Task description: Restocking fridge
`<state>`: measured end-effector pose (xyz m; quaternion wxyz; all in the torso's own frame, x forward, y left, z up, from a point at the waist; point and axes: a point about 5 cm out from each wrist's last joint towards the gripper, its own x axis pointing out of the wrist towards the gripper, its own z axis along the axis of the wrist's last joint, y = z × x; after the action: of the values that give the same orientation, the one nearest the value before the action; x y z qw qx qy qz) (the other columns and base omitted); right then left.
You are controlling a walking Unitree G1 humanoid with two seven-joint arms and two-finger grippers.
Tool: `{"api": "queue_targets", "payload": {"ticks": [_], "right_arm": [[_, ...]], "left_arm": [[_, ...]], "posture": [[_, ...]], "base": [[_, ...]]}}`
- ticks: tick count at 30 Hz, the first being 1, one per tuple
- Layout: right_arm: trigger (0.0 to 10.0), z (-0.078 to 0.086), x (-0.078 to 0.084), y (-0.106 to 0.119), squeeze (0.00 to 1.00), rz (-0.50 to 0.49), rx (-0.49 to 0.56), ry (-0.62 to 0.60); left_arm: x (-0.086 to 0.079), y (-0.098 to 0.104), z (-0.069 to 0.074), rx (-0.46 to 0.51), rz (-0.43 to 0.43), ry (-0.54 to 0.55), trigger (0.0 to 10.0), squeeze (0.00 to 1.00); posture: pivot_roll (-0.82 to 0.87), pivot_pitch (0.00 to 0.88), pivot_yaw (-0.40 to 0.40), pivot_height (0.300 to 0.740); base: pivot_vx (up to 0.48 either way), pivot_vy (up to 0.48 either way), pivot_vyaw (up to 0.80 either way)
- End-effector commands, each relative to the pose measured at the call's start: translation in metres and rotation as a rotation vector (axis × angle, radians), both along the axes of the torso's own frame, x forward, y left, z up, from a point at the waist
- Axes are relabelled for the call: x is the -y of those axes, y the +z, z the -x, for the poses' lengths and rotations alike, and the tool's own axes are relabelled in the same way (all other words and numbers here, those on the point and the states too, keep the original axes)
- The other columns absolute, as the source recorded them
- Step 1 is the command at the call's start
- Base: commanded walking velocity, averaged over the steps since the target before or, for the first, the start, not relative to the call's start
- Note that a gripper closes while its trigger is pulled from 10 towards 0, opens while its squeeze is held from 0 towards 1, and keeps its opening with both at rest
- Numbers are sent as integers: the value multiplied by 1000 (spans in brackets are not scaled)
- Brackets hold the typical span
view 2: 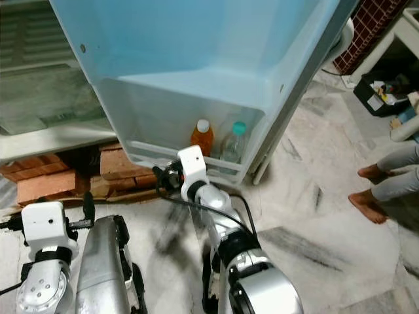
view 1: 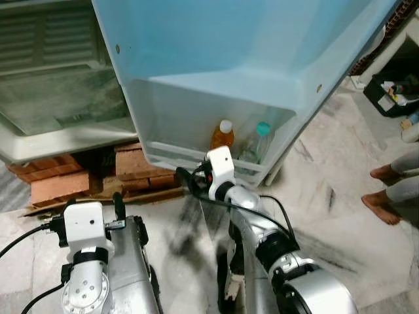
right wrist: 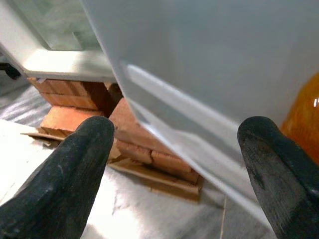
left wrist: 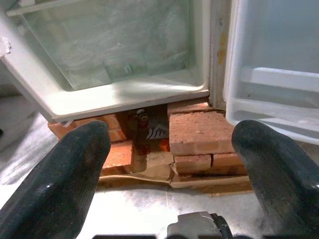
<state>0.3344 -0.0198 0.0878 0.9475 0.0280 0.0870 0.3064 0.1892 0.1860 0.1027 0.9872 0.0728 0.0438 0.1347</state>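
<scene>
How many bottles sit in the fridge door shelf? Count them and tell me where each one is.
2. The orange bottle stands toward the middle of the door shelf; the clear bottle with a teal cap stands beside it on the robot's right. The frosted shelf wall may hide others.

A home: open fridge [view 1: 216, 59] on bricks [view 1: 59, 183], marble floor [view 1: 327, 216].

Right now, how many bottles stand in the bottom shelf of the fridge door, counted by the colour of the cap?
White cap: 1, the orange bottle
Teal cap: 1, the clear bottle
Total: 2 bottles, side by side in the door shelf, just beyond the open right gripper.
</scene>
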Motion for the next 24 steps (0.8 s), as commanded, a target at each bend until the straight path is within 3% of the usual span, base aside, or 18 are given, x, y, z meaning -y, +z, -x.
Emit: {"api": "queue_targets", "payload": {"ticks": [1,12,24], "right_arm": [[10000,3,-39,19,0,-70,23,55],[10000,-13,-22,21,0,33,47,-97],[10000,-19,-3,15,0,90,40,-175]], "left_arm": [[0,-1,3,-12,-3,14,10000,0],[3,-1,2,-15,0,10,10000,0],[2,-1,-2,-14,-9,11,10000,0]], "posture": [[164,269,-100,522],[156,270,-102,522],[149,265,-99,522]], "base": [[0,0,0],[0,0,0],[0,0,0]]}}
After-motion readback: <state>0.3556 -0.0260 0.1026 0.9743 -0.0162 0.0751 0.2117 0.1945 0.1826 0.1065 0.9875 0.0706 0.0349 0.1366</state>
